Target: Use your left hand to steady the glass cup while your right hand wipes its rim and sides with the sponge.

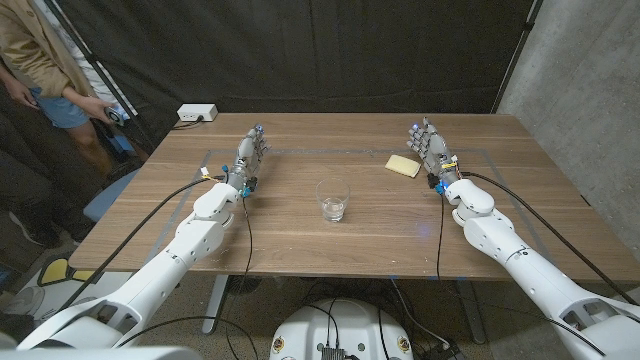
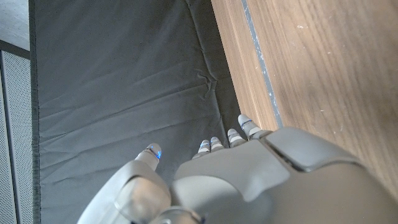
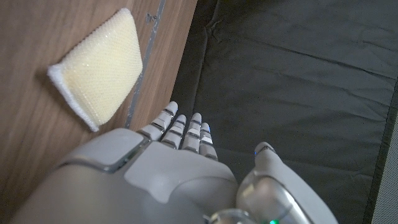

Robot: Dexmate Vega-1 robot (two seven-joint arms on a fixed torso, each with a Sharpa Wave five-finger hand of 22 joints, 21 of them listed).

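Glass cup (image 1: 332, 199), clear and upright, stands near the middle of the wooden table (image 1: 300, 245), between the two robot arms and touched by neither. It is the nearest object to the robot.

Farther back on the robot's left, the left hand (image 1: 248, 158) is raised over the table with its fingers (image 1: 257, 138) extended and slightly apart, gripping nothing. The left wrist view looks along the palm of this hand (image 2: 261, 180); its fingertips (image 2: 245, 123) reach past the table's far edge toward a black curtain (image 2: 124, 81).

Farther back on the robot's right, the right hand (image 1: 432, 150) is likewise raised, fingers extended and slightly apart, empty. Just beside it, toward the table's middle, a pale yellow sponge (image 1: 403, 166) lies flat on the wood, not touching the hand. In the right wrist view the sponge (image 3: 102, 65) shows a white edge and lies near the hand's (image 3: 180, 180) fingertips (image 3: 177, 127).

A thin taped line (image 1: 330, 152) runs across the table beyond the hands. At the far left edge sits a small white box (image 1: 197, 113). Beyond the table's left corner, a person (image 1: 45, 60) stands holding a controller (image 1: 115, 113).
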